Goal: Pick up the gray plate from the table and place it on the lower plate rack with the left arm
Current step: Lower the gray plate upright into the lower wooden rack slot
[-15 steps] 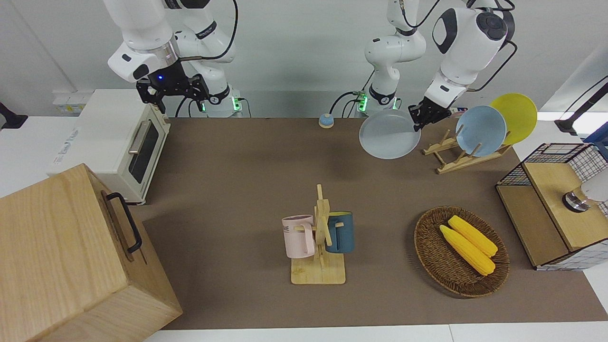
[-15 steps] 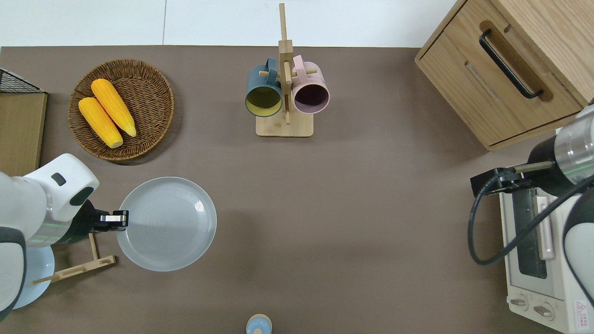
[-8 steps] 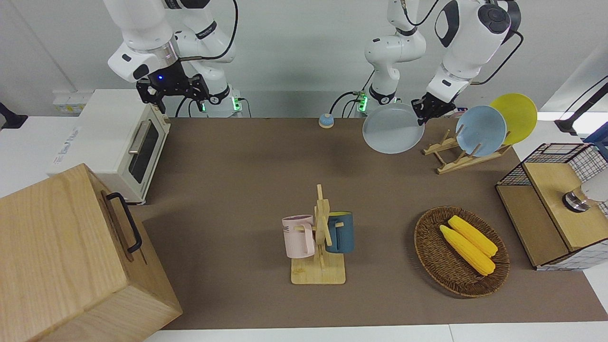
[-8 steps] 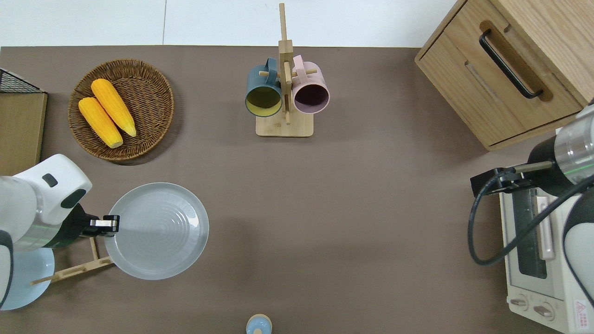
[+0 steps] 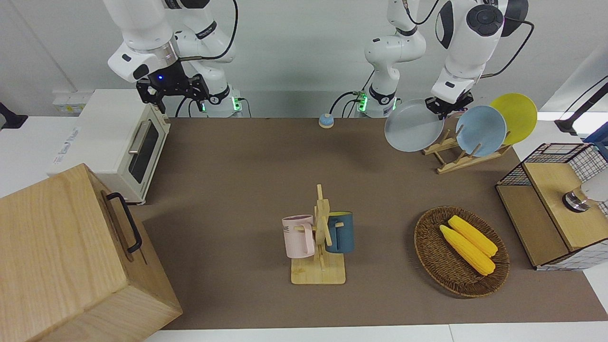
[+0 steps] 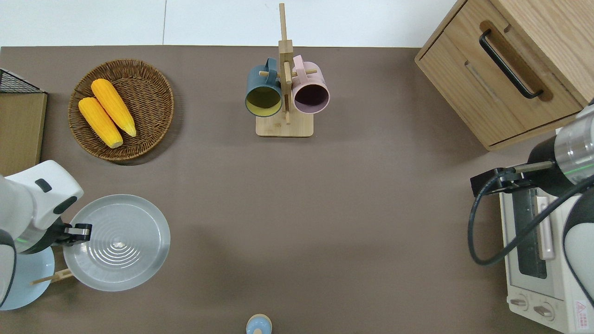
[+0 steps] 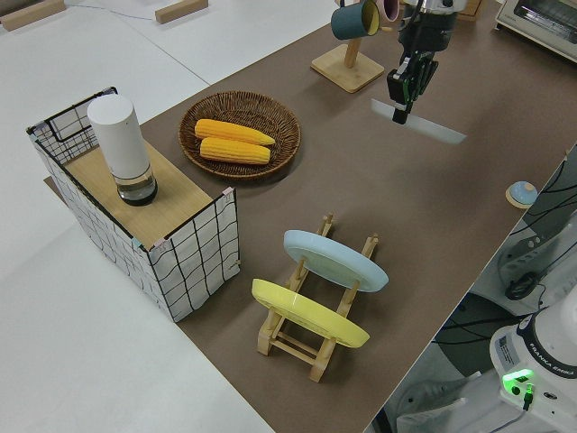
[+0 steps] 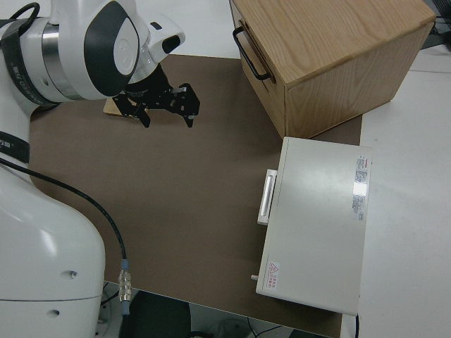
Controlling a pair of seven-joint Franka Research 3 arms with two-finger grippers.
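The gray plate (image 5: 412,126) (image 6: 118,243) hangs tilted in the air, with my left gripper (image 5: 444,107) (image 6: 77,230) shut on its rim. In the overhead view it hangs over the table (image 5: 237,166) and covers the empty end of the lower plate rack (image 5: 455,157) (image 6: 51,277). The left side view shows the plate edge-on (image 7: 433,127) below the gripper (image 7: 403,91), and the rack (image 7: 317,336) with free slots. My right gripper (image 5: 173,91) (image 8: 166,107) is parked and open.
A sky-blue plate (image 5: 480,130) and a yellow plate (image 5: 515,116) stand in the rack. A basket of corn (image 5: 460,251), a mug tree (image 5: 320,237), a wire crate (image 5: 555,204), a toaster oven (image 5: 123,142) and a wooden cabinet (image 5: 61,256) stand around.
My left gripper has carried the gray plate toward the left arm's end of the table, until it hangs over the rack's empty end. The right arm has not moved.
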